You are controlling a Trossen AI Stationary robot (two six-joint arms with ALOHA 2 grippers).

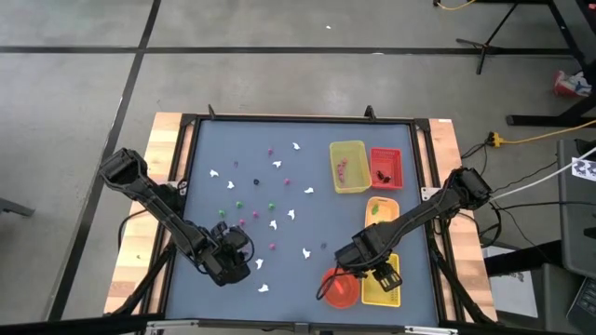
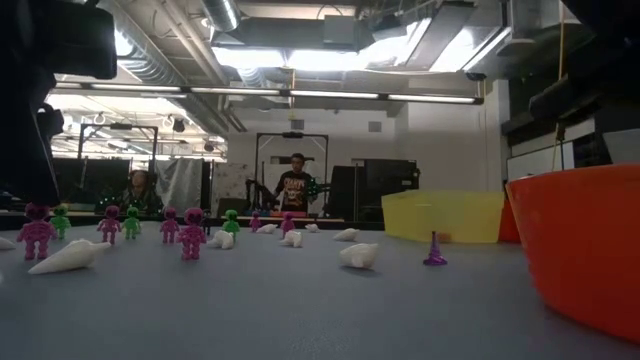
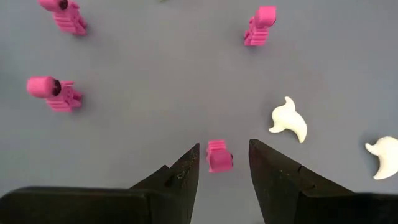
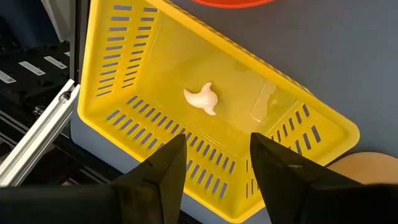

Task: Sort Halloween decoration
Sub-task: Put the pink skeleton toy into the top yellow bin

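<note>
Two spread fingers of the left gripper (image 3: 224, 163), near the tabletop's front-left corner, straddle a pink figure (image 3: 218, 155), so lower squarely before pinching, while the right gripper (image 4: 217, 158) hangs open above the front yellow tray (image 4: 118, 74) holding one white ghost (image 4: 202, 98).

Place: you're in a robotics lab or workshop.
Ceiling: bare ducts (image 2: 225, 15) and strip lights (image 2: 330, 95).
Floor: concrete (image 1: 279, 56), loose cables (image 1: 545, 135).
Background: equipment racks (image 2: 375, 190), two people (image 2: 295, 185).
</note>
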